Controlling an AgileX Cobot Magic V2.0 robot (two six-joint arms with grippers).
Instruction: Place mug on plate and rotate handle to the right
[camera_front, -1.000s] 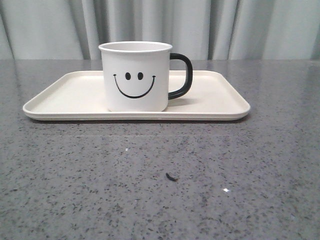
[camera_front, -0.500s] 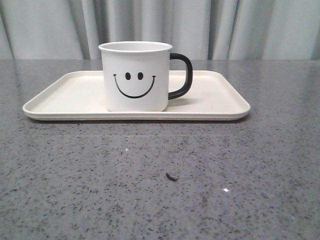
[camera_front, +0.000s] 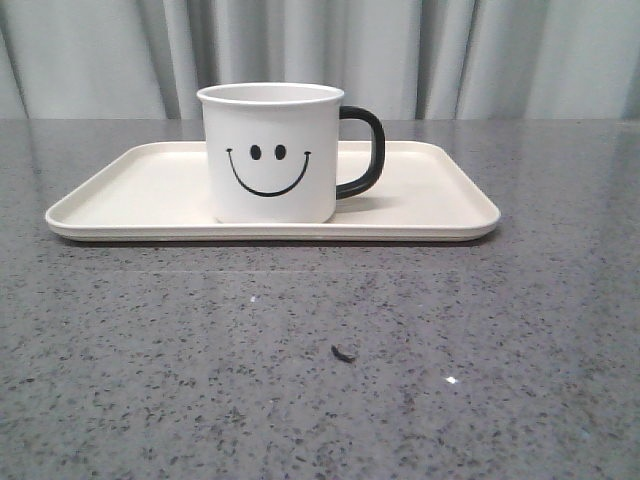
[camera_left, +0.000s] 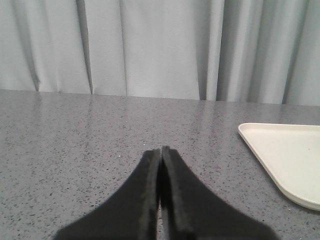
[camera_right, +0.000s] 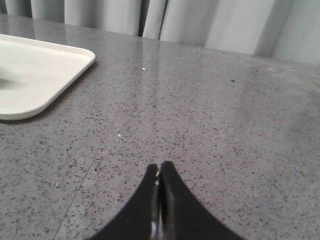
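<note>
white mug (camera_front: 270, 152), one, upright on the one cream plate (camera_front: 430, 195), its one black handle (camera_front: 364, 150) pointing right. my left gripper (camera_left: 161, 152) and right gripper (camera_right: 159, 170) both pressed together, holding nothing.

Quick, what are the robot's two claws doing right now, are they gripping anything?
Left gripper: closed, holding nothing, over bare table.
Right gripper: closed, holding nothing, over bare table.
</note>
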